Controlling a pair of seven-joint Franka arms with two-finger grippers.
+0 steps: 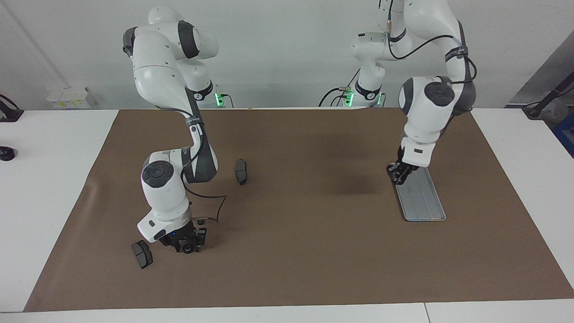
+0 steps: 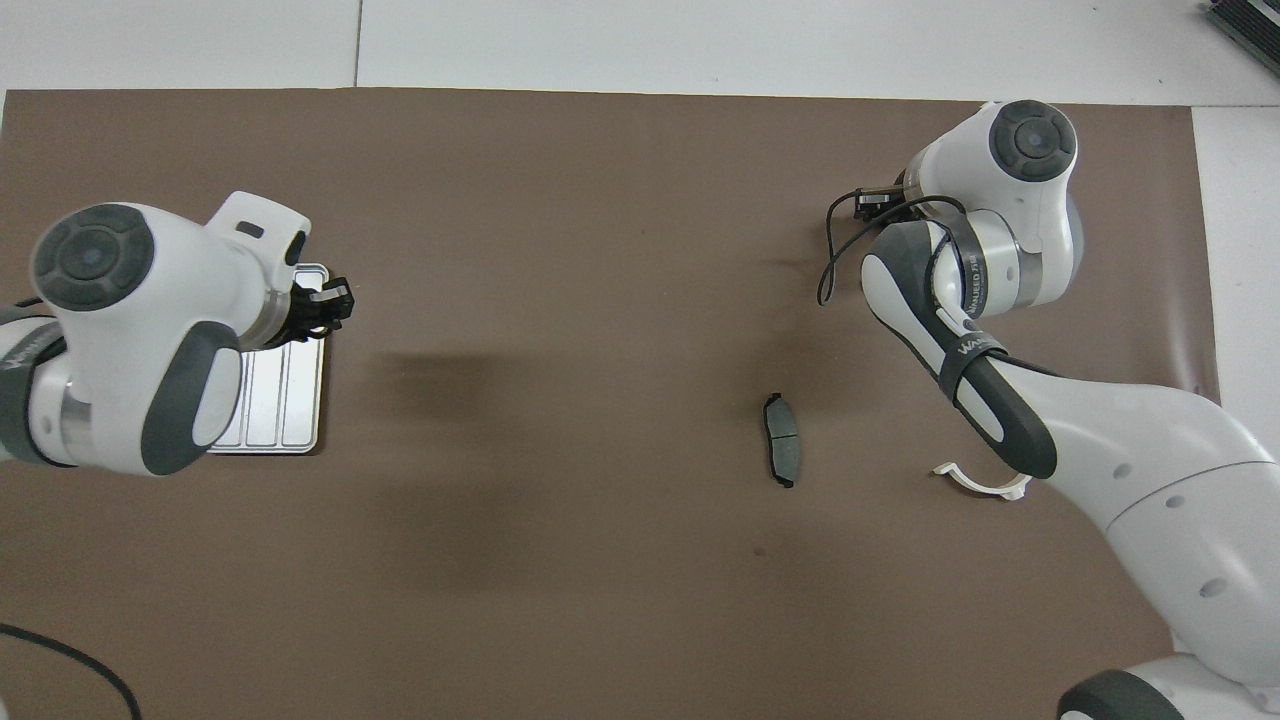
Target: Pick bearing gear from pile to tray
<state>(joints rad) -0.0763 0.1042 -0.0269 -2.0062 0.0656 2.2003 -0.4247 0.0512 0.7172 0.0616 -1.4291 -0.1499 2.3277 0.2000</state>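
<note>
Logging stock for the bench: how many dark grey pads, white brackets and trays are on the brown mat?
Dark grey pads: 2
White bracket: 1
Tray: 1
Total: 4

You had a brown mat (image 1: 296, 251) spread across most of the white desk (image 1: 49, 179). At the desk's edge toward the right arm's end sat a small black object (image 1: 6, 154), and near the wall some pale little boxes (image 1: 69, 96).
</note>
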